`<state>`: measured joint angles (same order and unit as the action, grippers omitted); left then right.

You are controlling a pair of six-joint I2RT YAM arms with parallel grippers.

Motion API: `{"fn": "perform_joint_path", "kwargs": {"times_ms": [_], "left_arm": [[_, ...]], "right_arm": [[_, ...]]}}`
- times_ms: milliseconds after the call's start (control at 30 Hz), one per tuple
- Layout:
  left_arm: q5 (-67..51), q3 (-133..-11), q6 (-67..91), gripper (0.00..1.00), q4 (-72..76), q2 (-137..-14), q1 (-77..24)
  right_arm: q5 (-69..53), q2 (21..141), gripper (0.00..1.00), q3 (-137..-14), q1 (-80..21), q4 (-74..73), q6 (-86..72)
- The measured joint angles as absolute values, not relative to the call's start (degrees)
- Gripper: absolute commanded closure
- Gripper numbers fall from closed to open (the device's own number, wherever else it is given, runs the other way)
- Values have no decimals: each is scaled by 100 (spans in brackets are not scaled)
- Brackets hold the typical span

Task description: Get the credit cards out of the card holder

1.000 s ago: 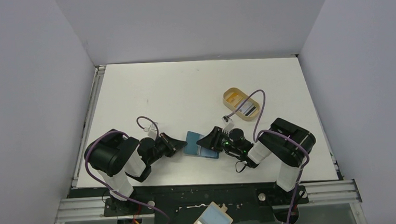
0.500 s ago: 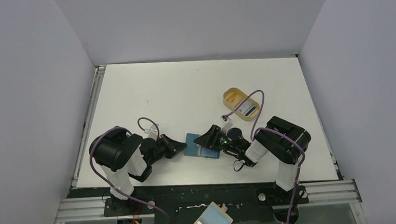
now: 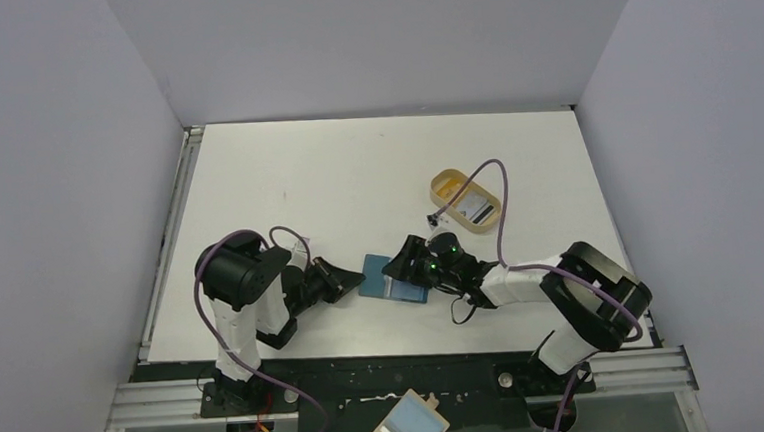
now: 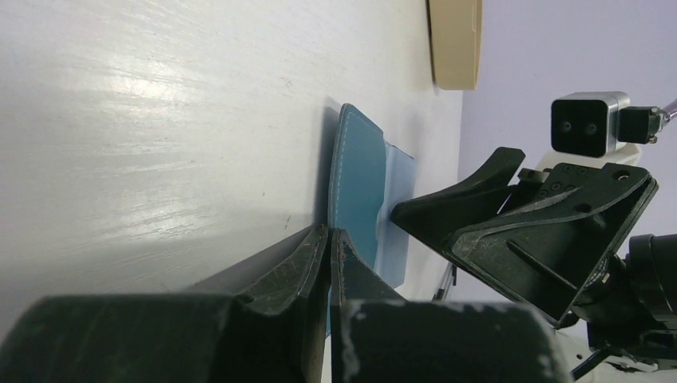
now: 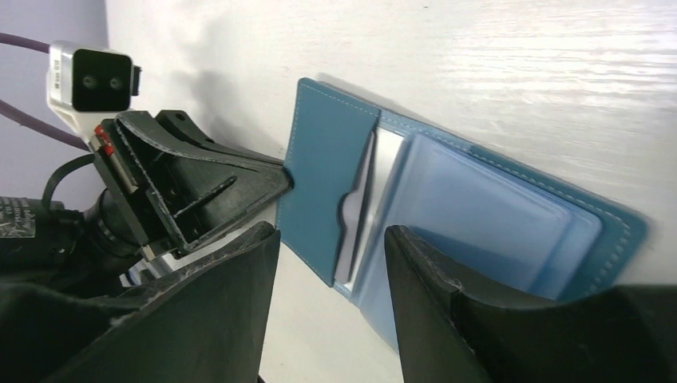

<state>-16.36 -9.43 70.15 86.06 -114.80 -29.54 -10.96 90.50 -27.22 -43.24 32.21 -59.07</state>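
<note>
The teal-blue card holder (image 3: 392, 280) lies open on the table between my two grippers. In the right wrist view its teal pocket flap (image 5: 331, 179) covers most of a pale grey credit card (image 5: 361, 209), beside the light-blue inside (image 5: 479, 215). My right gripper (image 3: 407, 265) (image 5: 331, 267) is open and empty, just above that card pocket. My left gripper (image 3: 347, 278) (image 4: 329, 235) is shut, its tips pinching the holder's left edge (image 4: 359, 175). Another credit card (image 3: 476, 208) lies in the tan oval tray (image 3: 448, 186).
The tan tray also shows at the top of the left wrist view (image 4: 455, 40). A tan board with a light-blue rectangle (image 3: 411, 430) lies below the table's near edge. Purple cables loop over both arms. Grey walls enclose the table.
Both arm bodies have shifted to the right and the right arm has stretched out. The right gripper has moved slightly right with the card holder. The left gripper stays at the holder's edge.
</note>
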Motion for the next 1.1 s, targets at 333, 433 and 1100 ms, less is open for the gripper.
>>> {"fn": "perform_joint_path", "kwargs": {"times_ms": [333, 433, 1100], "left_arm": [[-1636, -961, 7039, 100, 8711, -11557, -2958], [-1632, -961, 7050, 100, 8709, -11559, -2971], [-1337, -954, 7179, 100, 8923, -11681, -2961]], "right_arm": [[-829, 9094, 47, -2821, -4423, 2950, -5793], [-838, 9439, 48, -2840, -4519, 3529, -5889], [-582, 10328, 49, -2539, -4630, 5701, -6326]]}}
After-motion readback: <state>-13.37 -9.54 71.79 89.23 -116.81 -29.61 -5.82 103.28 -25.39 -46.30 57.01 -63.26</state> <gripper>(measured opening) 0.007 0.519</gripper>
